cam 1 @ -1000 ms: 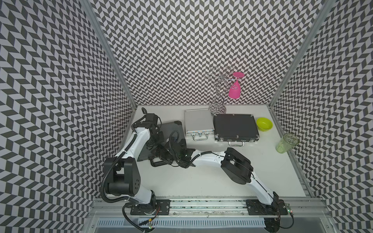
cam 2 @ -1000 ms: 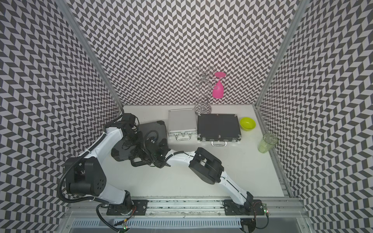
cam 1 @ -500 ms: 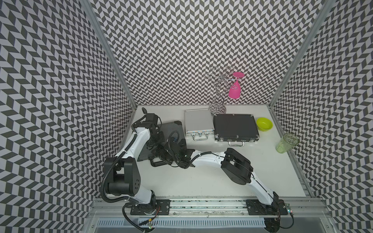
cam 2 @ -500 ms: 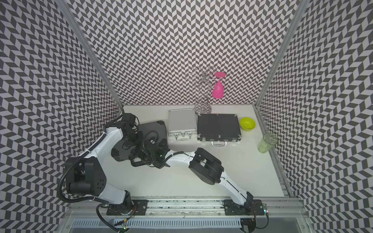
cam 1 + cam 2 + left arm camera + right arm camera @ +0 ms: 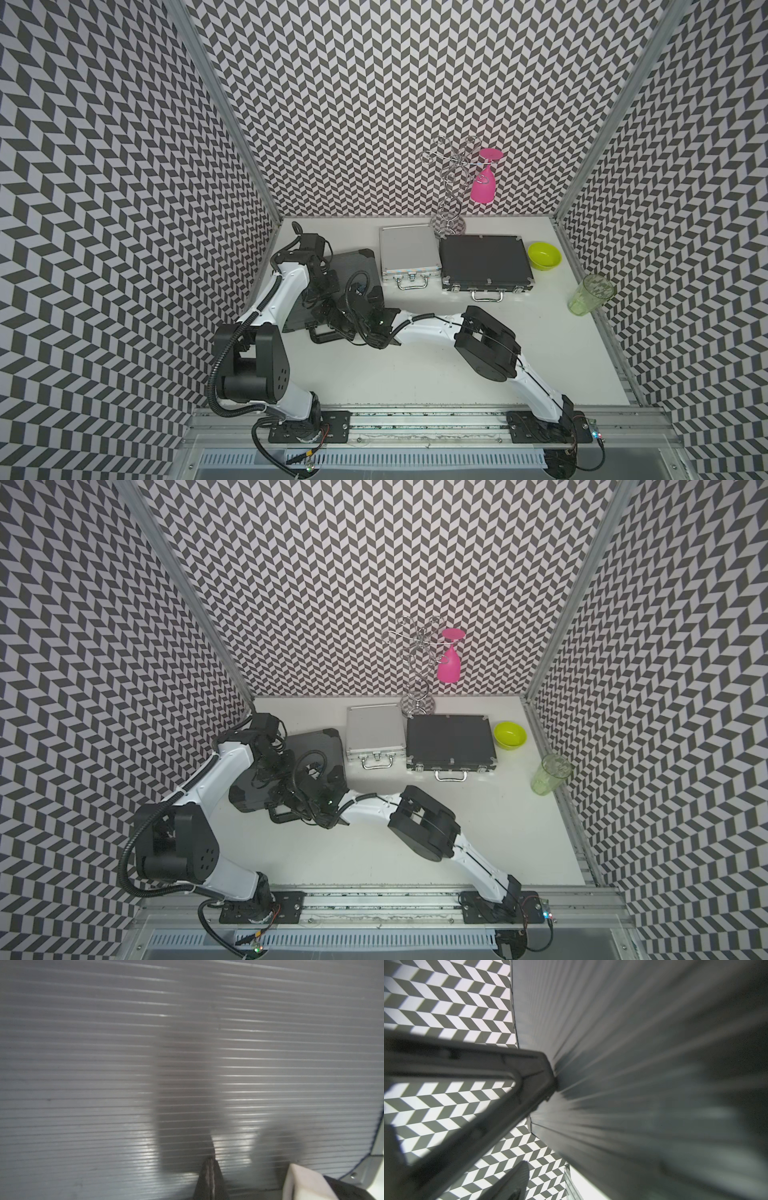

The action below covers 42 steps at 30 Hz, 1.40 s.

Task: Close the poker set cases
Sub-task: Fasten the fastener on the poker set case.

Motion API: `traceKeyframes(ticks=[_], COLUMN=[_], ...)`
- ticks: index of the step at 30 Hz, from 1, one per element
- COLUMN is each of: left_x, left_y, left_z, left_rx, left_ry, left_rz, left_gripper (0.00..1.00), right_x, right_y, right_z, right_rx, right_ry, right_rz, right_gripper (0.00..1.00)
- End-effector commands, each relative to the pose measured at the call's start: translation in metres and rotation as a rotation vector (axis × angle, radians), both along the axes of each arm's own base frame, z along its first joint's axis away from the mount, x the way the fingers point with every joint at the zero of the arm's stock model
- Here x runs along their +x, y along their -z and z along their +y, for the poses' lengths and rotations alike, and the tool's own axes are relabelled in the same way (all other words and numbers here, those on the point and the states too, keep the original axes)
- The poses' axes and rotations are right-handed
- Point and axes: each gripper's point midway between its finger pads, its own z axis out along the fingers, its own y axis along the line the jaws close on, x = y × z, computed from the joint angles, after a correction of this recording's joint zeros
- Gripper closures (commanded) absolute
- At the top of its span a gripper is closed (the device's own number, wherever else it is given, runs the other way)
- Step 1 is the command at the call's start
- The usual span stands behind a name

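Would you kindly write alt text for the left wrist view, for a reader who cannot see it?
A ribbed dark case lid fills nearly the whole slightly blurred frame, its fine ridges running straight across. The left claw, shut to a point, enters at the frame's edge and appears to touch the lid, casting a soft shadow. A white block shows in one corner.

I see faintly shiny grooved metal on the ribbed case (image 5: 83, 1064), brushed pale metal on the silver case (image 5: 408, 253), a matt skin on the black case (image 5: 484, 259), and a smooth matt worktop (image 5: 415, 374).
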Motion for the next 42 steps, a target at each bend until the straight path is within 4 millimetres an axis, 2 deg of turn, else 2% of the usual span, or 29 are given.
traceKeyframes(ticks=[1,5,9,11,13,15,19,23,25,27,31,35,42], left_x=[-0.018,-0.012,-0.017,-0.020,-0.022,-0.024,-0.023,-0.020,-0.019,-0.018,-0.016,-0.013,-0.016], left_y=[0.011,0.006,0.018,0.024,0.029,0.032,0.030,0.028,0.028,0.028,0.024,0.017,0.014], left_z=[0.016,0.025,0.025,0.026,0.025,0.023,0.026,0.025,0.026,0.027,0.027,0.037,0.054], left_rx=[-0.021,-0.057,-0.077,-0.082,-0.095,-0.107,-0.093,-0.097,-0.097,-0.095,-0.102,-0.113,-0.138], left_ry=[-0.068,-0.091,-0.083,-0.086,-0.086,-0.082,-0.085,-0.089,-0.092,-0.095,-0.102,-0.129,-0.197], left_rz=[0.083,0.050,0.072,0.081,0.094,0.103,0.102,0.104,0.107,0.119,0.117,0.106,0.067], left_gripper=[1.00,1.00,1.00,1.00,1.00,1.00,1.00,1.00,1.00,1.00,1.00,1.00,1.00], right_x=[-0.034,-0.019,-0.019,-0.023,-0.024,-0.022,-0.018,-0.016,-0.018,-0.021,-0.022,-0.018,-0.011], right_y=[0.125,0.081,0.054,0.034,0.018,-0.005,-0.066,-0.109,-0.116,-0.112,-0.086,-0.067,-0.061], right_z=[-0.079,-0.074,-0.077,-0.078,-0.086,-0.090,-0.089,-0.085,-0.079,-0.071,-0.059,-0.054,-0.051], right_rx=[-0.345,-0.222,-0.275,-0.285,-0.344,-0.385,-0.480,-0.595,-0.676,-0.752,-0.939,-1.030,-1.099], right_ry=[0.122,0.032,-0.120,-0.216,-0.277,-0.342,-0.489,-0.548,-0.574,-0.614,-0.684,-0.710,-0.689], right_rz=[0.301,0.091,-0.102,-0.245,-0.368,-0.511,-0.852,-1.119,-1.255,-1.363,-1.506,-1.538,-1.571], right_gripper=[0.05,0.08,0.10,0.11,0.11,0.10,0.07,0.06,0.05,0.05,0.03,0.00,0.00])
